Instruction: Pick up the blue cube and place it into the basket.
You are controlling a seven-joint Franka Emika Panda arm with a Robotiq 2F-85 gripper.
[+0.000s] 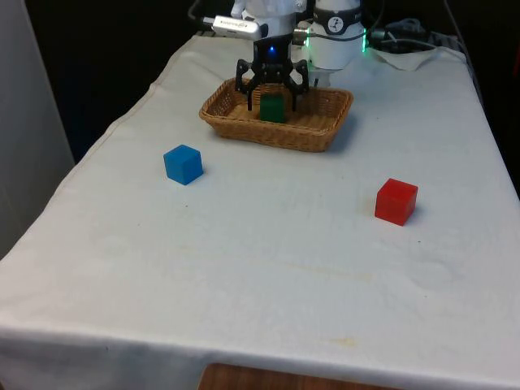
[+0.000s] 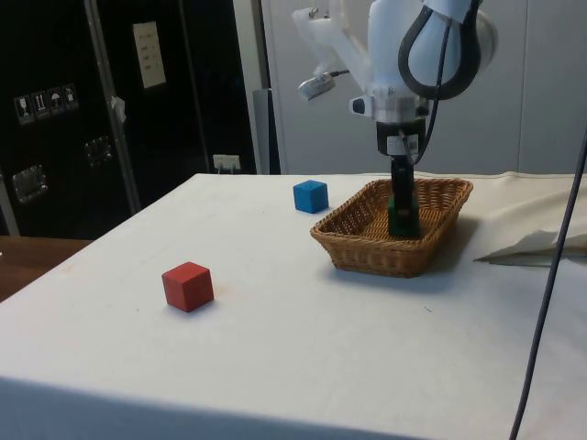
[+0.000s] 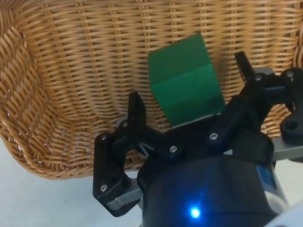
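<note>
Three cubes here, and the green one (image 1: 272,109) is sitting inside the basket (image 1: 325,134), not the blue one. The end effector (image 1: 272,91) hangs low over the basket with its fingers (image 3: 137,113) spread wide on either side of the green cube, not pinching it as far as the wrist view shows, so it's open and holding nothing. The blue cube (image 1: 183,164) is out on the desk (image 1: 260,268), off to the front view's left of the basket and a bit nearer the camera, well apart from the end effector. The red cube (image 1: 396,201) sits on the front view's right, also out on the cloth and well clear of the basket.
</note>
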